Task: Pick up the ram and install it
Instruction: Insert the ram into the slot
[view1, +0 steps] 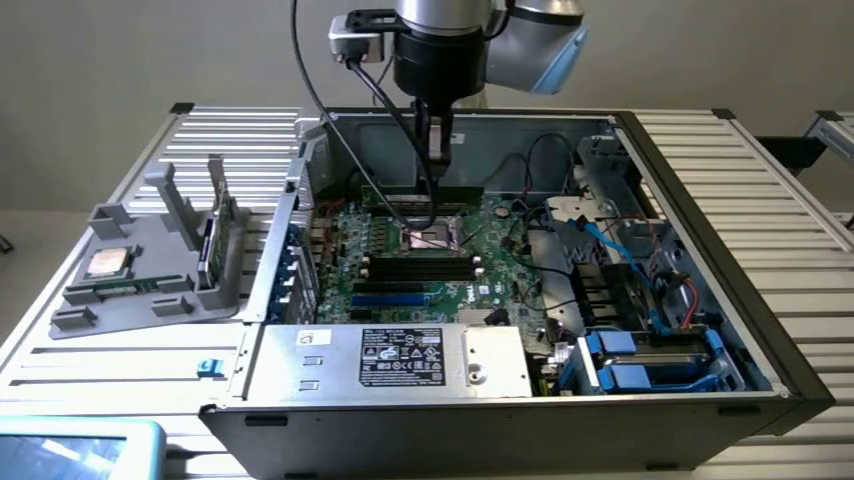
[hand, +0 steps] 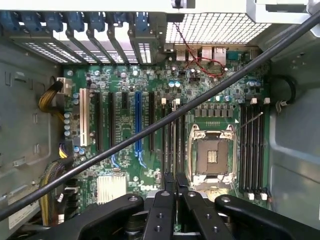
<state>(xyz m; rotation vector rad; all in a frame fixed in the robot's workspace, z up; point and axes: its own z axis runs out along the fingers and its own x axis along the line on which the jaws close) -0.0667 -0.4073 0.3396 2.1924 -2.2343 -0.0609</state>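
The ram (view1: 390, 190) is a long narrow green stick with black chips. It hangs level and on edge over the far side of the motherboard (view1: 400, 250), just beyond the processor socket (view1: 434, 238). My gripper (view1: 431, 186) reaches straight down into the open computer case and is shut on the middle of the stick. In the wrist view the fingertips (hand: 169, 184) are pressed close together, and my gripper (hand: 175, 181) hovers above the motherboard (hand: 125, 80). The memory slots (hand: 252, 150) beside the socket (hand: 211, 159) look bare.
A grey parts tray (view1: 174, 300) on the exterior view's left holds a silver processor chip (view1: 107, 262), a short green strip (view1: 100, 293) and an upright card (view1: 210, 245). The case walls (view1: 694, 200), the power supply (view1: 387, 360), the drive bays (view1: 641, 350) and loose cables (view1: 587, 235) crowd the board.
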